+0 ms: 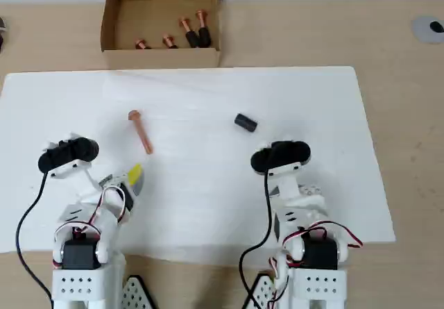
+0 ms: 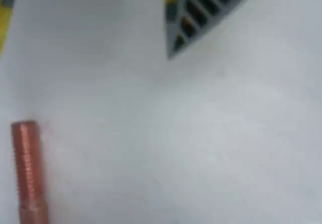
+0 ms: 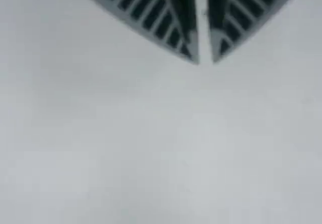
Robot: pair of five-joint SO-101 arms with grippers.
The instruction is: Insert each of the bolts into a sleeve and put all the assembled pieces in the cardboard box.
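Observation:
A loose copper bolt [image 1: 141, 132] lies on the white mat, head toward the box; its threaded end [image 2: 29, 173] shows in the left wrist view. A black sleeve [image 1: 245, 122] lies alone to the right of it. My left gripper [image 2: 85, 48] hovers open over the mat just short of the bolt's tip, holding nothing; its yellow-marked finger [image 1: 134, 178] shows from above. My right gripper [image 3: 204, 60] is shut and empty over bare mat, its arm [image 1: 281, 156] a little nearer than the sleeve. The cardboard box [image 1: 111, 17] holds several bolted pieces [image 1: 195, 31].
The white mat [image 1: 208, 205] covers most of the wooden table. The box stands past the mat's far edge, left of centre. A grey disc [image 1: 428, 28] lies at the far right. Both arm bases sit at the near edge.

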